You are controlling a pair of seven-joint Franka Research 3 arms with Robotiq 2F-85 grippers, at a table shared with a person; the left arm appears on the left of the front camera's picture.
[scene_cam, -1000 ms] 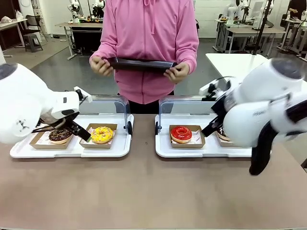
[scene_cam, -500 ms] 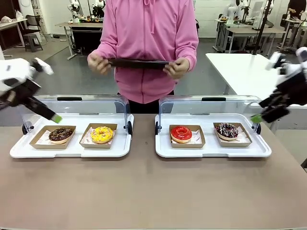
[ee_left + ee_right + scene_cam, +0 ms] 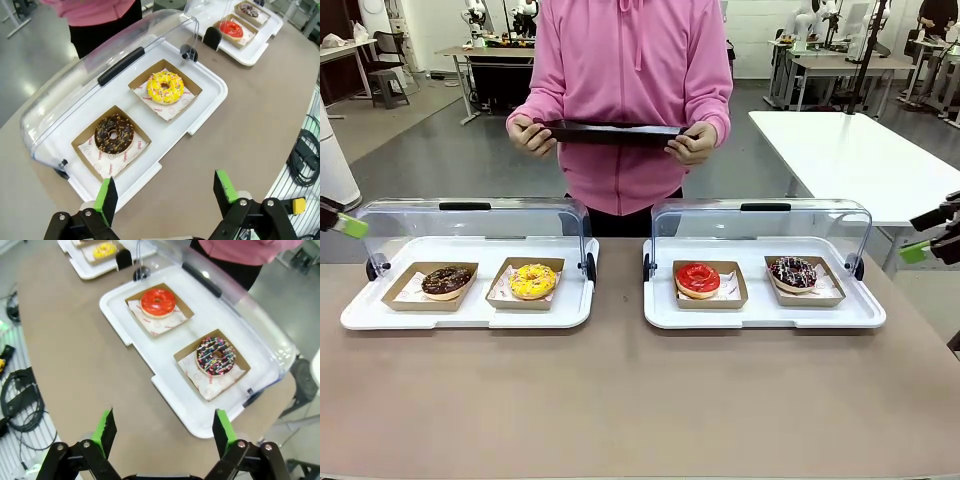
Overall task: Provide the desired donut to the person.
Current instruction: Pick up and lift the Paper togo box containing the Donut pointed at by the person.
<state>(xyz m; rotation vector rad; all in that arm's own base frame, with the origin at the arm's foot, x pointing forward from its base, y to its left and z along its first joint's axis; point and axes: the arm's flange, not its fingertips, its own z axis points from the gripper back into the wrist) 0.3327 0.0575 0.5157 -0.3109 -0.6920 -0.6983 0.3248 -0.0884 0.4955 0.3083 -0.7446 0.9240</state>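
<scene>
The person (image 3: 630,90) in a pink hoodie stands at the far side, holding a dark tray (image 3: 610,132) in both hands. Two white trays hold boxed donuts. On the left tray (image 3: 470,312) are a chocolate nut donut (image 3: 446,280) (image 3: 113,134) and a yellow donut (image 3: 533,280) (image 3: 165,86). On the right tray (image 3: 760,314) are a red donut (image 3: 698,279) (image 3: 158,302) and a chocolate sprinkle donut (image 3: 793,271) (image 3: 216,356). My left gripper (image 3: 166,192) hangs open and empty, high off the left tray's near corner. My right gripper (image 3: 164,429) (image 3: 923,236) is open and empty beyond the right tray's end.
Each tray's clear lid (image 3: 470,222) (image 3: 760,220) stands open behind it. Bare brown tabletop (image 3: 640,400) runs along the near side. Cables (image 3: 302,155) (image 3: 17,400) lie on the floor beside the table. A white table (image 3: 840,150) stands at the back right.
Both arms have swung away from the trays, out to the table's left and right edges. The donuts lie where they were. The person still holds the dark tray.
</scene>
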